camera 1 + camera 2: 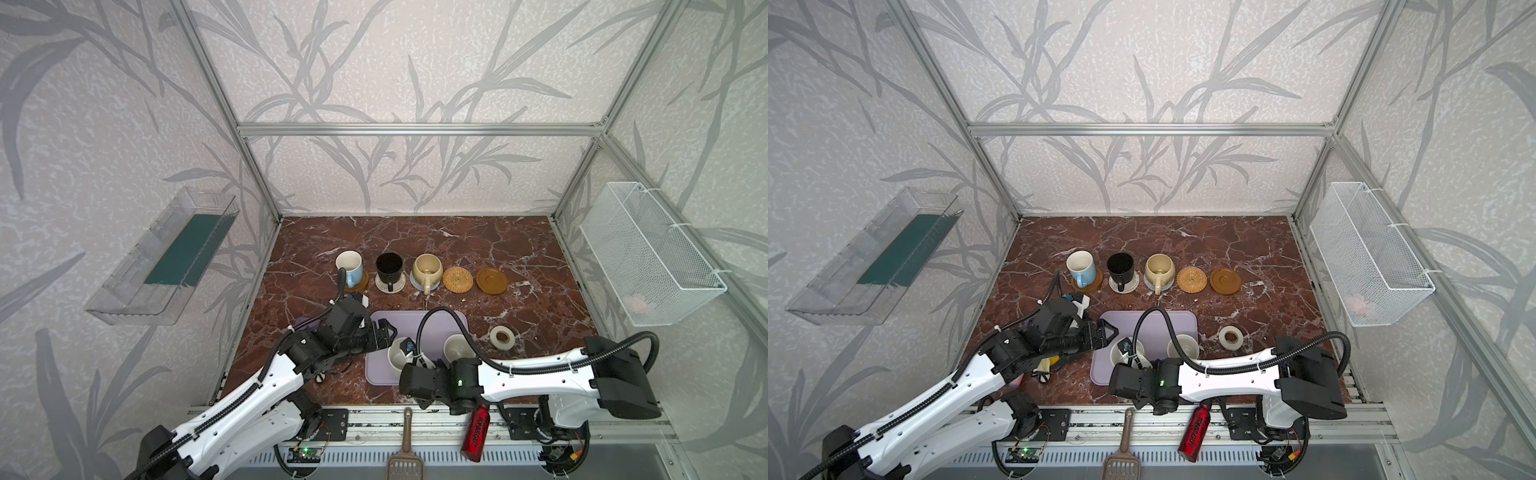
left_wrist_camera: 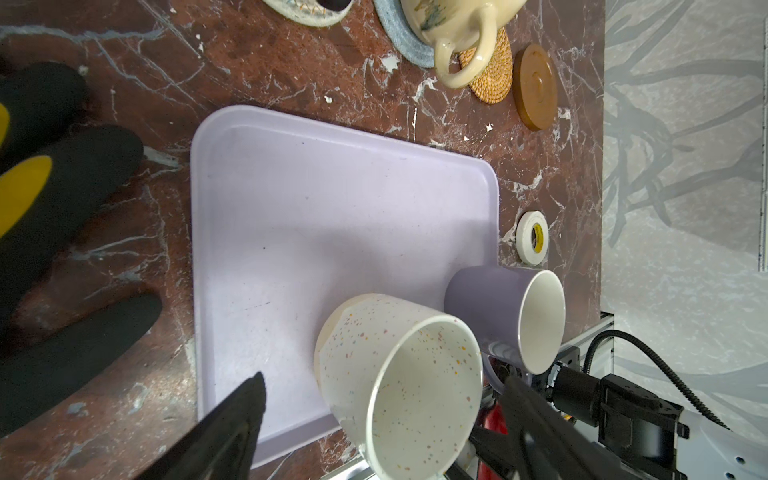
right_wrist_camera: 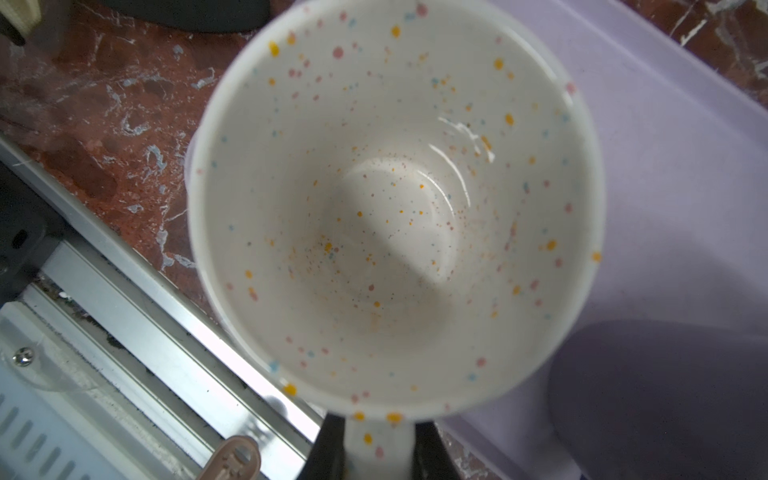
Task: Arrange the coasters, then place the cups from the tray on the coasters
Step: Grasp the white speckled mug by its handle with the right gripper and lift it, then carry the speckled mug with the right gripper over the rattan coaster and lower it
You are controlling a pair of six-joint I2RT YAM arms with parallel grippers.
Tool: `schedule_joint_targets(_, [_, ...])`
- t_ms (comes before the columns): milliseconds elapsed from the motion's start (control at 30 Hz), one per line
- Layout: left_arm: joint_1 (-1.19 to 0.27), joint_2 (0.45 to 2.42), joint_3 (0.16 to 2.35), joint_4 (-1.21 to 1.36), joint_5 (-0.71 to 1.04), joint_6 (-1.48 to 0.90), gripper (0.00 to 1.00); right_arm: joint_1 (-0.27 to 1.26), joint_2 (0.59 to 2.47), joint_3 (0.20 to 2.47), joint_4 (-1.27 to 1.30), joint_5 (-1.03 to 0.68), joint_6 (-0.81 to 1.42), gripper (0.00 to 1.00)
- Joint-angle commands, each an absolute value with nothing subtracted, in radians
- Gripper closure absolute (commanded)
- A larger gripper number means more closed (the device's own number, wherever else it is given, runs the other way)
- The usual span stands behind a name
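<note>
My right gripper (image 3: 380,451) is shut on the handle of the speckled white cup (image 3: 395,199), which is at the near left of the lavender tray (image 1: 415,328). My left gripper (image 2: 384,395) stands open over the tray, its fingers either side of that cup (image 2: 399,374). A lavender-grey cup (image 1: 456,348) stands on the tray's right. In the far row, the light blue cup (image 1: 348,267), black cup (image 1: 389,266) and cream-yellow cup (image 1: 428,268) each sit on a coaster. The rattan coaster (image 1: 458,279) and an amber coaster (image 1: 492,281) are bare.
A white tape roll (image 1: 502,336) lies right of the tray. A black and yellow object (image 2: 62,187) lies left of it. A red bottle (image 1: 476,432) and a brown scoop (image 1: 405,440) lie on the front rail. A wire basket (image 1: 648,253) hangs on the right wall.
</note>
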State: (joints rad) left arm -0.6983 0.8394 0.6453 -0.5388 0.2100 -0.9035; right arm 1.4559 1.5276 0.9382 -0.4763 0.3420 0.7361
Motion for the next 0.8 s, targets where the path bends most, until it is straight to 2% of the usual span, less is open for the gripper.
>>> schedule_joint_targets(0, [-0.697,0.830,0.631,-0.486,0.188,-0.943,0.09,1.457,1.457,0.981,-0.443,0.430,0.718,1.00])
schedule_joint_targets(300, [-0.698,0.829,0.630,-0.355,0.140,-1.000,0.09,1.439,1.408,1.001,-0.431,0.541,0.658,1.00])
schedule_joint_targets(767, [-0.698,0.853,0.650,-0.275,0.151,-1.018,0.03,1.287,1.256,0.969,-0.425,0.499,0.540,1.00])
